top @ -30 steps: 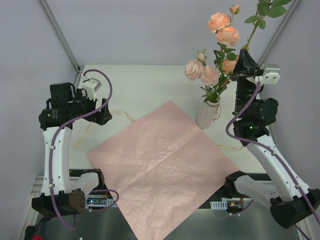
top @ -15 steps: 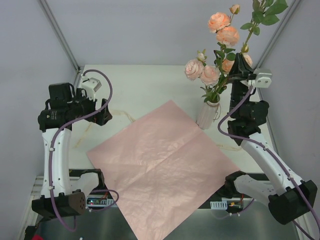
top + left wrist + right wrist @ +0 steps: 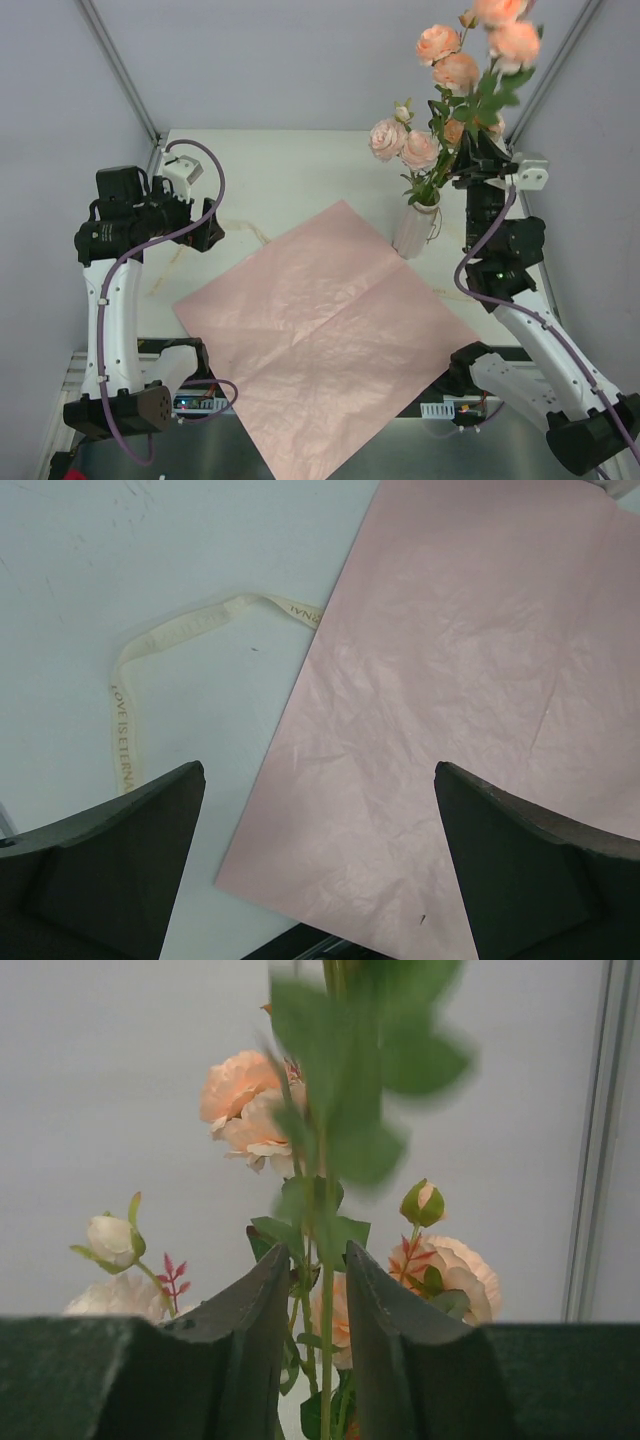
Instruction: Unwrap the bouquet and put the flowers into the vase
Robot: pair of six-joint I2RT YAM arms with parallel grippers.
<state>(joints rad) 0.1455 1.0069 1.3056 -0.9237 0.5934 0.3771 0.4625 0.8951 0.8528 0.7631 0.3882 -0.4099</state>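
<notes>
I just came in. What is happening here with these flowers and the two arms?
The wrap is off: the pink paper sheet lies flat on the table, the cream ribbon at its edge. The flowers stand in the vase. The right gripper is up among their stems, jaws slightly apart around one thin stem. The left gripper hangs wide open above the ribbon and the paper's edge, holding nothing.

Bright even light, soft shadows, roses [image 3: 512,40] motion-blurred, leaves [image 3: 405,1060] defocused

Pale grey walls [image 3: 300,60] enclose a white table [image 3: 290,170], seemingly framed by metal corner posts [image 3: 120,70].
</notes>
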